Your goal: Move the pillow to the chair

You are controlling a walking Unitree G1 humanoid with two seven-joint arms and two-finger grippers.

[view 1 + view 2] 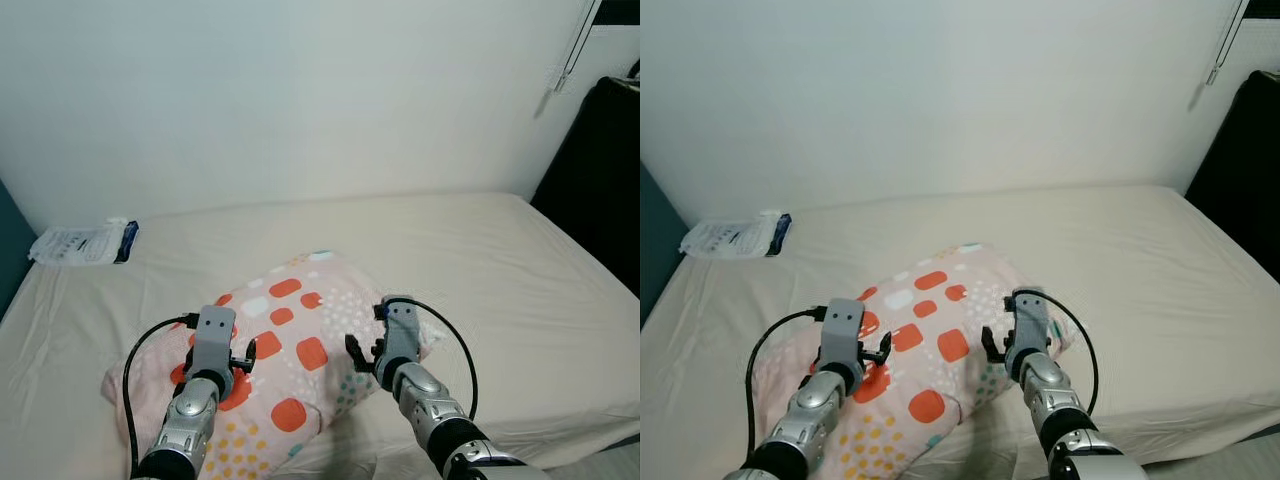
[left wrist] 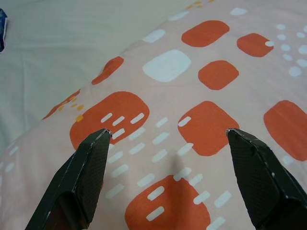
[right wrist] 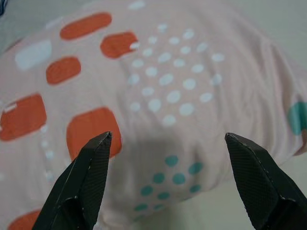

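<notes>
A pale pink pillow (image 1: 285, 360) is lying flat on the bed (image 1: 500, 270), printed with orange rounded squares, a few white ones, white dots, orange-yellow dots and some teal dots. It is sitting toward the bed's near edge, left of the middle, well away from the wall side. It is lying diagonally, one corner pointing toward the wall and the opposite end reaching the near edge. Its cover is looking soft and slightly creased.
</notes>
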